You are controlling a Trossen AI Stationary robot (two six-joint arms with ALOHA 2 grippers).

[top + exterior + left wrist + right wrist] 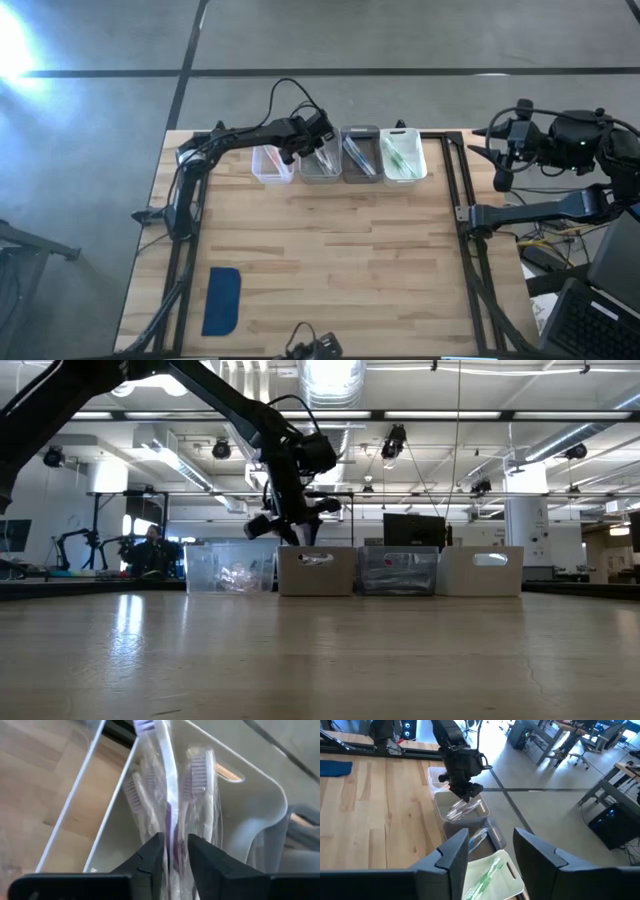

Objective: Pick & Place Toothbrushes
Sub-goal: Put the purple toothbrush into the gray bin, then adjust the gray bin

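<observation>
Dark six-joint left arm reaches from table's 9 o'clock edge toward 12 o'clock, wrist tipped down, its two-finger left gripper w/ fingers a narrow gap apart; dark right arm folded off-table at 3 o'clock, right gripper fingers spread.

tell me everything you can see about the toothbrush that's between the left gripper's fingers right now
The toothbrush is a slim white stick with a purple stripe down its handle and purple-white bristles at the far end, sealed in a clear crinkly wrapper. It stands lengthwise between the left gripper fingers, over the second bin from the left, a pale plastic one. Other wrapped toothbrushes lie in that bin right behind it. Whether it is still clamped cannot be told.
</observation>
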